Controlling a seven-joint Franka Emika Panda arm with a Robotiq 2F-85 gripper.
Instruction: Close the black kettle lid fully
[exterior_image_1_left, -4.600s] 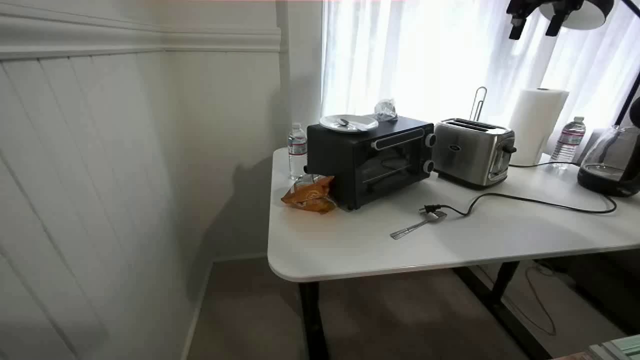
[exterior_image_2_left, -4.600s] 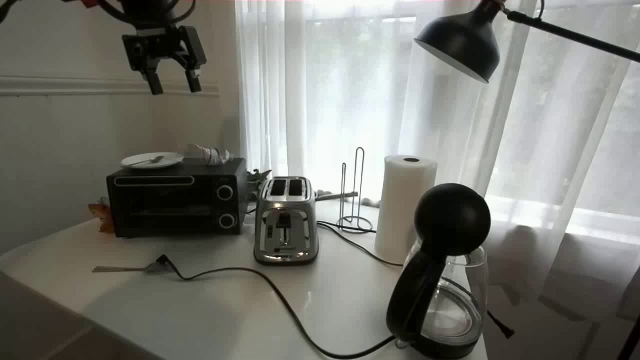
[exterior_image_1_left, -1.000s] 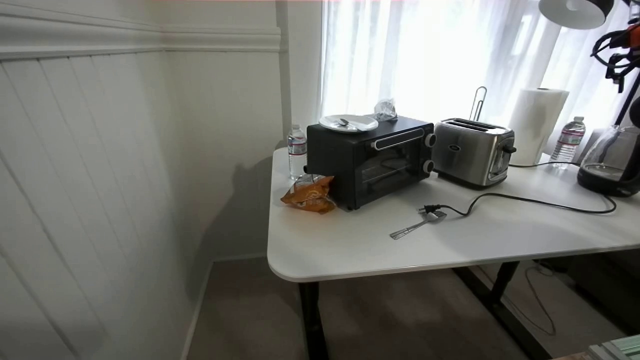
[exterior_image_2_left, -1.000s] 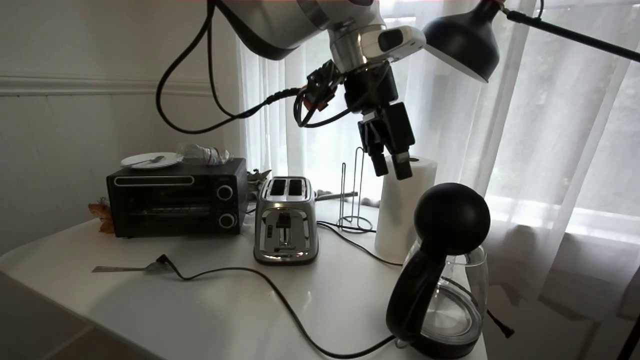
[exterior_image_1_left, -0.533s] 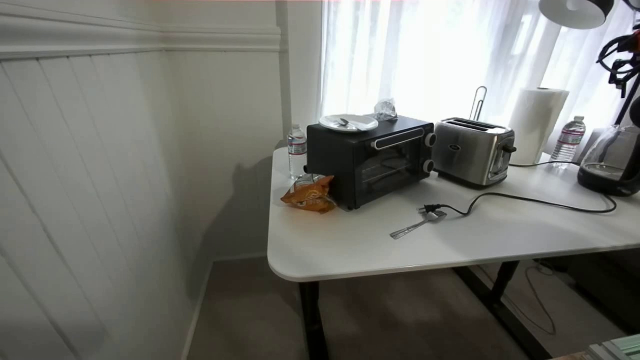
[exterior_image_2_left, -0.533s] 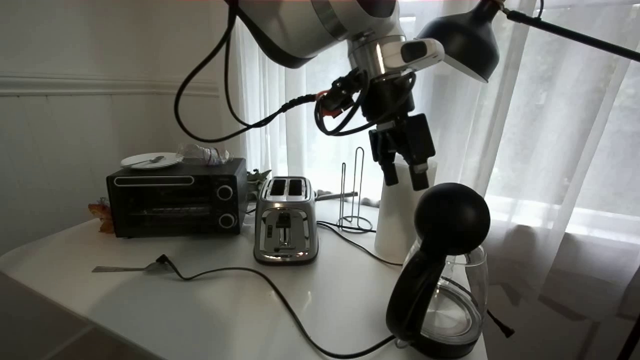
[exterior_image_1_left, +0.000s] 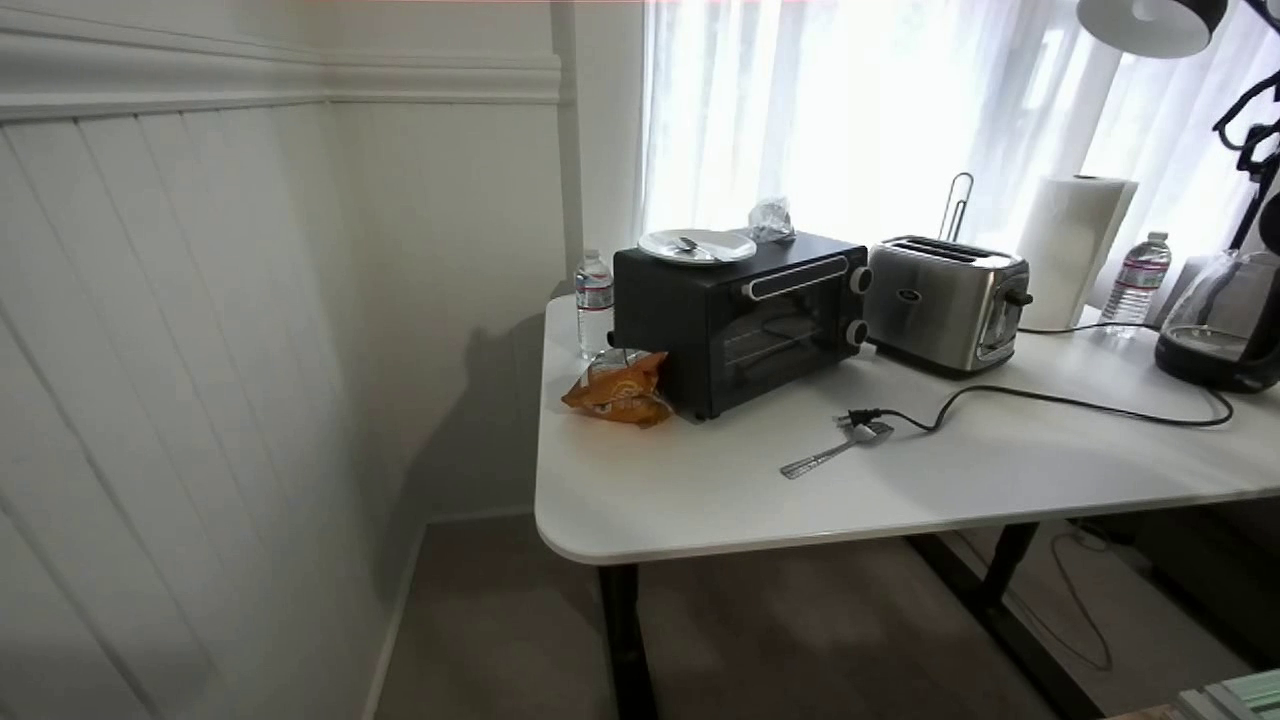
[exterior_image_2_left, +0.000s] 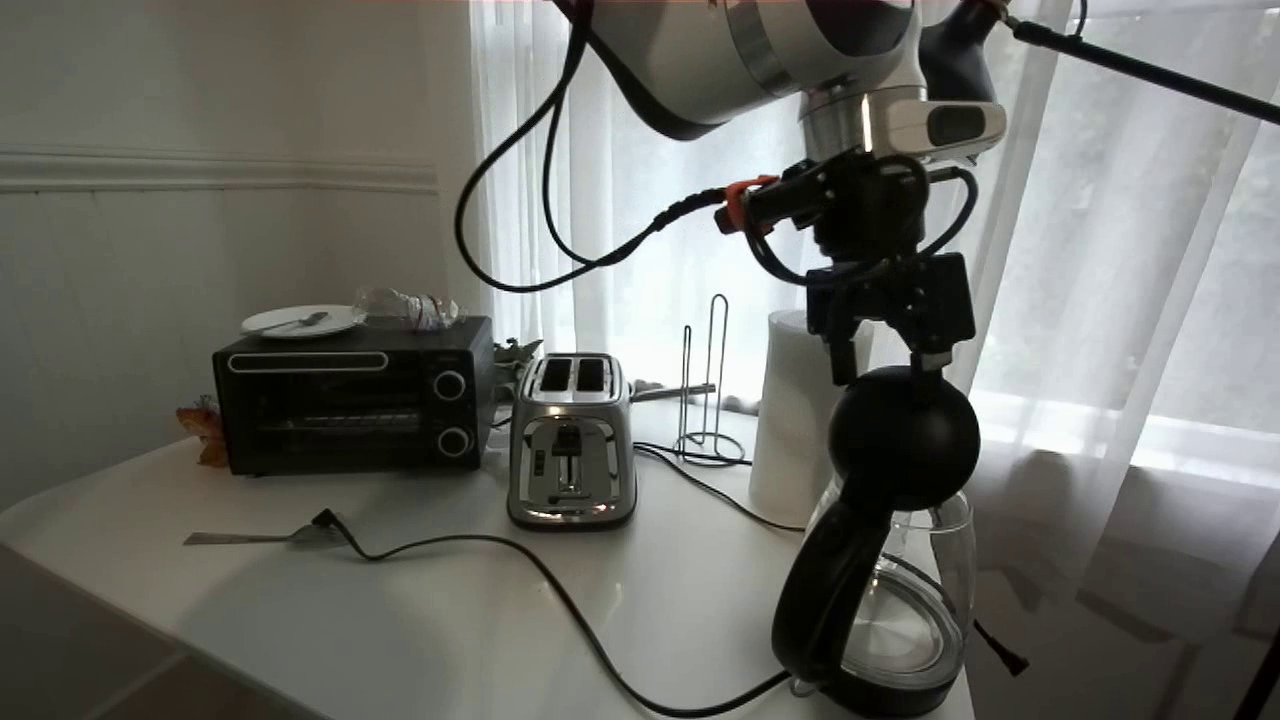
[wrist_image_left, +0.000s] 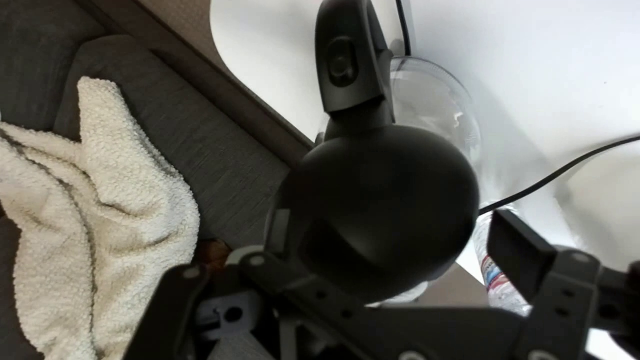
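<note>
The black kettle (exterior_image_2_left: 910, 610) has a clear glass body on a dark base and a black handle. It stands upright at the table's right end, partly cut off in an exterior view (exterior_image_1_left: 1205, 330). Its round black lid (exterior_image_2_left: 900, 445) is tilted up above the glass rim at the handle's top; it also shows in the wrist view (wrist_image_left: 380, 190). My gripper (exterior_image_2_left: 886, 370) is open and empty just above the lid's upper edge. In the wrist view, the lid lies between the open fingers (wrist_image_left: 400, 240), nearer the left one. I cannot tell whether a finger touches it.
A paper towel roll (exterior_image_2_left: 805, 430), a water bottle (exterior_image_1_left: 1138, 285) and a wire stand (exterior_image_2_left: 710, 440) are near the kettle. The silver toaster (exterior_image_2_left: 572, 450) and black toaster oven (exterior_image_2_left: 350, 400) stand farther left. A lamp (exterior_image_1_left: 1150, 25) hangs above. A power cord (exterior_image_2_left: 560, 590) crosses the table.
My arm has moved from above the toaster oven, rightward and down, to just over the kettle lid. The gripper stays open. The kettle and lid have not moved.
</note>
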